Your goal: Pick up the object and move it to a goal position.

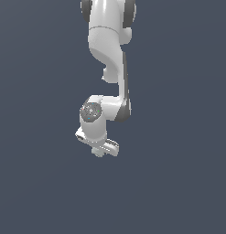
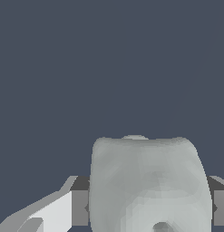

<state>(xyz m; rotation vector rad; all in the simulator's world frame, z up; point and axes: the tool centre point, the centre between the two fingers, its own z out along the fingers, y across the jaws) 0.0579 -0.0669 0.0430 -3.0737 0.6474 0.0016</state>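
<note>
- Exterior view: you see the white arm (image 1: 112, 55) hang down from the upper edge of the frame against a plain dark blue-grey backdrop, with the pincer (image 1: 100, 152) at its lowest end.
- At this size the pincer's fingers cannot be told apart in the exterior view, but a bit of the pale object shows just below the pincer there.
- Wrist view: the object (image 2: 149, 186), a pale grey-white blocky piece with rounded upper corners, fills the space between the two dark grey finger pads (image 2: 80, 206).
- One pad lies against each flank of the object, so you can read the pincer (image 2: 149, 207) as closed onto the piece and gripping it by its sides.
- A small rounded bump shows on the object's far edge, and a dark round spot sits near the frame's edge.
- Beyond the held object you see only the same even dark blue-grey surface; whether that is a table or open background cannot be told.
</note>
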